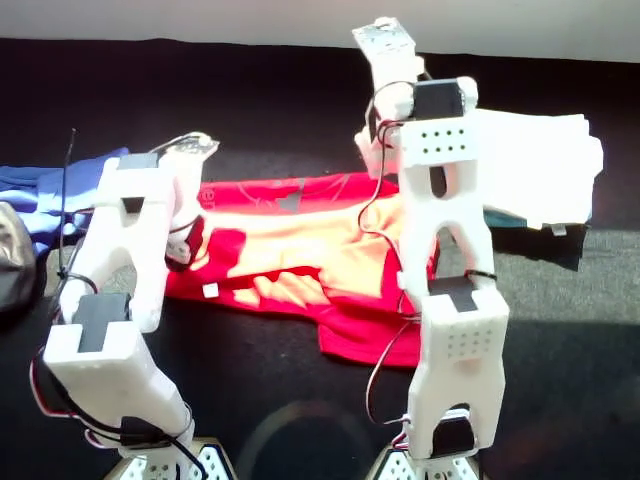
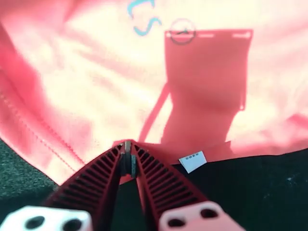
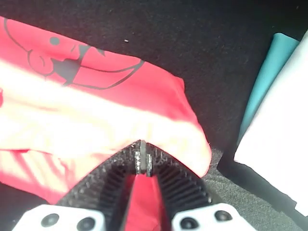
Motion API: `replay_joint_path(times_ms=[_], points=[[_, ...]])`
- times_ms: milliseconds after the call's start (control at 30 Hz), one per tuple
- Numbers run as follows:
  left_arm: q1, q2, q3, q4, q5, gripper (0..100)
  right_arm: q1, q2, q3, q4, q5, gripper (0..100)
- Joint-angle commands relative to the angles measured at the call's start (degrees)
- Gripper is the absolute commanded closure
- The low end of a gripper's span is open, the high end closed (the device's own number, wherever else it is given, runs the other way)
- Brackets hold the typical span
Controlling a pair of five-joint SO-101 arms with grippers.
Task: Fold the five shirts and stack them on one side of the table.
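Note:
A red shirt (image 1: 290,260) lies spread across the middle of the black table, partly folded over itself. My left gripper (image 2: 127,153) is shut on the shirt's hem (image 2: 86,110), close to a small white tag (image 2: 192,161). In the high view this gripper (image 1: 188,240) sits at the shirt's left edge. My right gripper (image 3: 143,161) is shut and empty above the red shirt (image 3: 96,110) near its printed side. From above, that gripper (image 1: 382,150) is at the shirt's far right corner.
A folded white shirt (image 1: 540,170) rests on a teal one (image 1: 510,222) at the far right; both, the white shirt (image 3: 284,139) and the teal shirt (image 3: 264,82), lie beside my right gripper. A blue shirt (image 1: 45,190) lies crumpled at the far left, with a dark object (image 1: 12,262) by it.

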Motion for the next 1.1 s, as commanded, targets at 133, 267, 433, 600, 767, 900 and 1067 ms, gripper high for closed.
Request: replay_joint_path(times_ms=[133,267,433,600,767,900,1067], points=[[-5.93,-5.05,10.24,-10.55,-0.53,99,-5.05,-29.67,33.27,-1.89,-0.35,99.1],[-7.34,-5.14,14.81,-16.44,-0.26,99,-4.97,-36.70,55.78,-12.62,0.79,98.7],[-7.16,-5.41,16.66,-18.99,-0.18,99,-7.34,-38.20,77.85,-26.51,7.47,97.6],[-7.34,-5.23,16.57,-19.08,6.59,99,-8.22,-38.20,87.25,-36.53,9.49,85.2],[-7.34,-5.14,16.57,-19.08,6.86,99,-11.56,-38.02,91.74,-40.92,9.49,84.4],[-7.34,-5.05,16.57,-19.08,6.86,99,-12.88,-38.02,94.02,-44.35,9.49,84.4],[-7.34,-5.05,16.48,-19.08,6.77,99,-11.74,-37.93,95.16,-46.73,9.49,86.4]])
